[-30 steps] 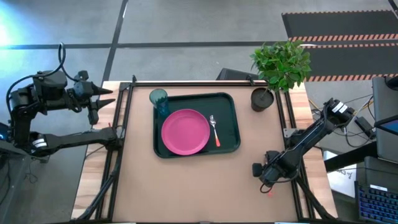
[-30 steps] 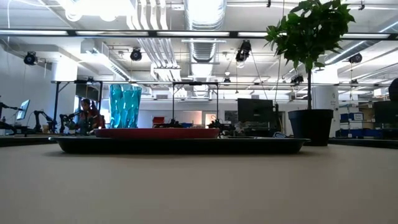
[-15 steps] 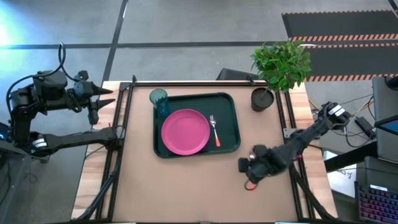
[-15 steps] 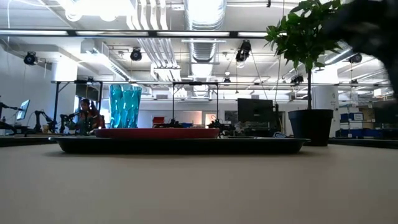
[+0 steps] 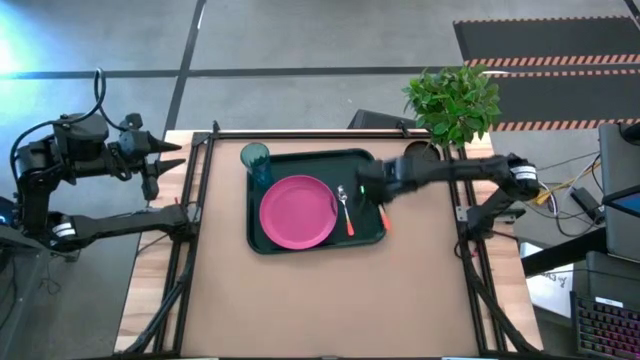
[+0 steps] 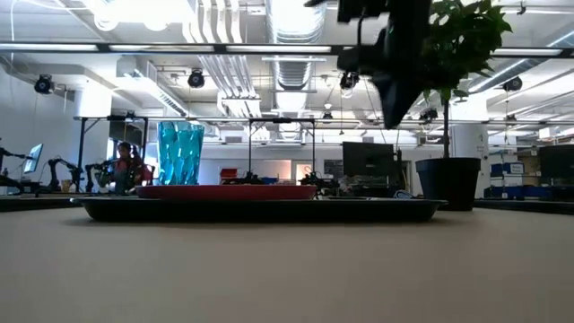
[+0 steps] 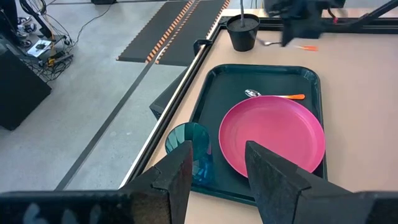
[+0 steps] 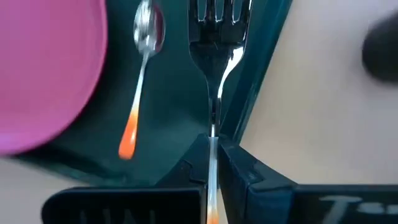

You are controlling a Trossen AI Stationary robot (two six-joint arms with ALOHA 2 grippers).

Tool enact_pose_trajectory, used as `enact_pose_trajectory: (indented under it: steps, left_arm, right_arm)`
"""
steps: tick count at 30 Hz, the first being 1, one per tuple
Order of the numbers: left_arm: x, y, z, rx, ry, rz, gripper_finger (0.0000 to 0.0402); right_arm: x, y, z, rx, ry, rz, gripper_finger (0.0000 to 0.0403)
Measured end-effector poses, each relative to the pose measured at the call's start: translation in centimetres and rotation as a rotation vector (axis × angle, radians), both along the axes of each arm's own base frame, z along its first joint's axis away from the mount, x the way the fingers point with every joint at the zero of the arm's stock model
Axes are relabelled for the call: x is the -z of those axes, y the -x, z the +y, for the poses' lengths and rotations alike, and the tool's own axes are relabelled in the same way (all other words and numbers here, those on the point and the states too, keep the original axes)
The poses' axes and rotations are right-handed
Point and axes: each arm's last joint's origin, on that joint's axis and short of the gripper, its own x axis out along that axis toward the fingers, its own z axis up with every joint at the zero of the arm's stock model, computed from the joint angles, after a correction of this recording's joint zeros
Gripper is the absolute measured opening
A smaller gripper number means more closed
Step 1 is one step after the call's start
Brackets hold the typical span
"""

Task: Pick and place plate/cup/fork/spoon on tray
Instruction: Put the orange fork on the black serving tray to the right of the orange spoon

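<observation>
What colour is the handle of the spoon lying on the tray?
Orange-red, on the spoon beside the plate; the right wrist view shows it best.

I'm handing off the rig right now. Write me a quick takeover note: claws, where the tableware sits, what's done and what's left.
Right claw: shut on the fork, held above the right side of the tray, near its rim.
Left claw: open, parked off the table's left edge.
On the tray: plate in the middle, cup at the far left corner, spoon beside the plate.
Done: plate, cup and spoon placed.
Left: lower the fork next to the spoon, release, pull the right arm back.
</observation>
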Motion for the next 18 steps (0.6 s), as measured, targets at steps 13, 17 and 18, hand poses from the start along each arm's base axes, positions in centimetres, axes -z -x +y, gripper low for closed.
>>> enact_pose_trajectory:
  steps: [13, 17, 18]
  left_arm:
    - [0.0, 0.0, 0.0, 0.0, 0.001, 0.001, 0.0131]
    - [0.0, 0.0, 0.0, 0.0, 0.001, 0.001, 0.0131]
    - [0.0, 0.0, 0.0, 0.0, 0.001, 0.002, 0.0131]
  right_arm:
    - [8.3, -3.9, -6.8, -0.143, -0.16, 0.064, 0.0008]
    - [10.5, -4.5, -6.9, -0.143, -0.193, 0.11, 0.0008]
    - [10.9, -4.6, -6.9, -0.14, -0.195, 0.111, 0.0008]
